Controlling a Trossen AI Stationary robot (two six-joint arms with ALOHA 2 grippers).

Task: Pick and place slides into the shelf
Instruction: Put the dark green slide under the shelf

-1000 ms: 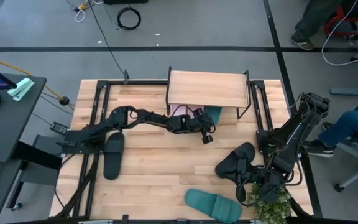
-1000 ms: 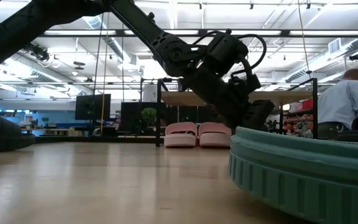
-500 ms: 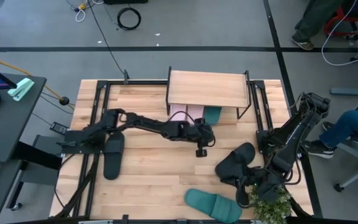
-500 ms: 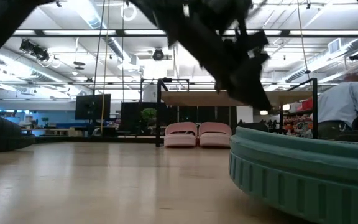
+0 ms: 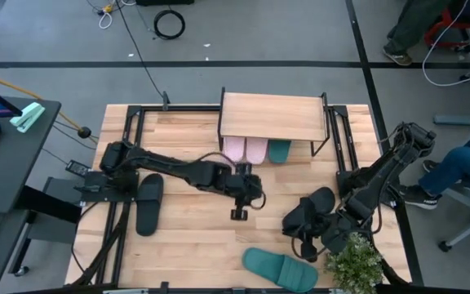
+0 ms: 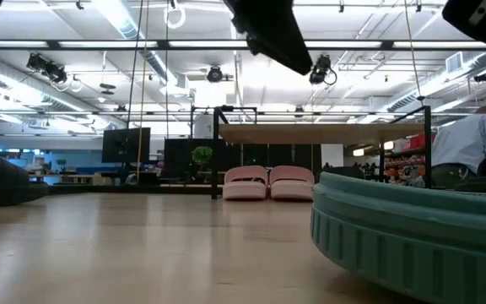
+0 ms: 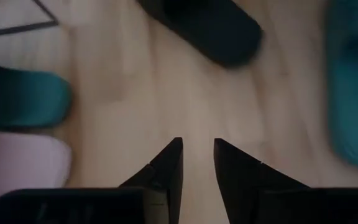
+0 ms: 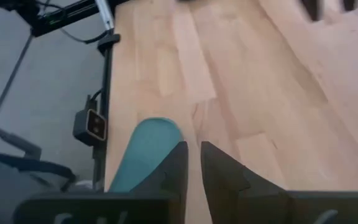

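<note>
The shelf (image 5: 274,115) stands at the far middle of the table. Under it, soles down, rest two pink slides (image 5: 246,149) and a teal slide (image 5: 280,150). One black slide (image 5: 148,203) lies at the left, another (image 5: 317,202) at the right. A second teal slide (image 5: 279,269) lies near the front edge. My left gripper (image 7: 197,149) hangs open over bare wood mid-table (image 5: 239,214), holding nothing. My right gripper (image 8: 194,152) is open a little, above the table's right front between the black and teal slides (image 5: 307,243).
A small green plant (image 5: 354,263) stands at the near right corner beside my right arm. Black frame rails (image 5: 129,139) run along the table's left and right sides. Bare wood lies between the shelf and the near teal slide (image 6: 412,236). A person sits beyond the right edge.
My left gripper has drawn back from the shelf toward the near edge and leftward, and has risen. The teal slide stays under the shelf beside the pink pair. My right gripper has turned slightly toward the table's middle.
</note>
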